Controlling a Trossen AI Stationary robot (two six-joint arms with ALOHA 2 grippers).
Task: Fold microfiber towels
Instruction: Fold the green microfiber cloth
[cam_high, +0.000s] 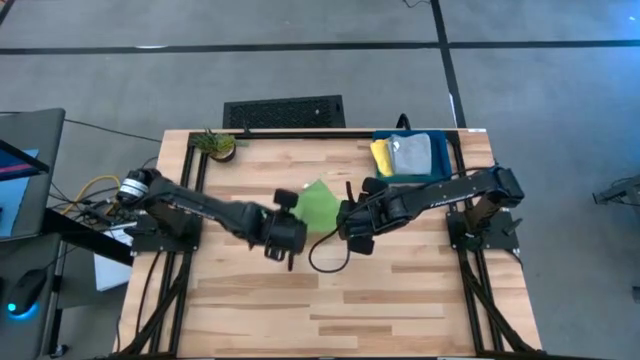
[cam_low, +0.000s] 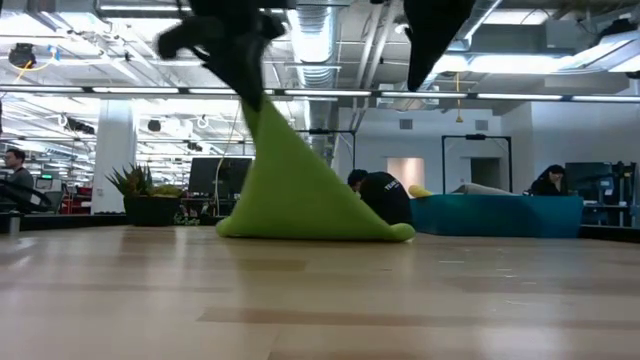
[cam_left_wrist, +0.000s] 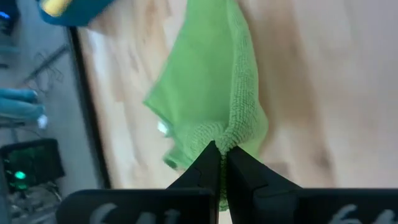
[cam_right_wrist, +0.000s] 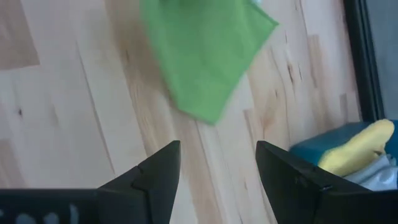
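Note:
A lime green microfiber towel (cam_high: 320, 205) is at the middle of the table. It rises in a tent shape (cam_low: 290, 180) to my left gripper (cam_low: 252, 95), which is shut on it, while its lower edge (cam_low: 320, 232) rests on the wood. My right gripper (cam_high: 346, 224) hovers open just right of the towel and above the table (cam_right_wrist: 217, 168), touching nothing. A yellow towel (cam_high: 382, 158) and a grey towel (cam_high: 412, 152) lie in the teal-blue bin (cam_high: 440, 165) at the back right. My left gripper pinches a bunched bit of the green towel's edge (cam_left_wrist: 225, 135) between its two fingers. The fingers slant down from above, coming from the table's left. The towel hangs below them and spreads out toward the table, with its lower edge lying on the wood.
A small potted plant (cam_high: 218, 146) stands at the back left corner. A black cable loop (cam_high: 326, 262) hangs from my right gripper above the table. The near half of the table (cam_high: 340, 310) is bare wood. People show in the room beyond (cam_low: 385, 195).

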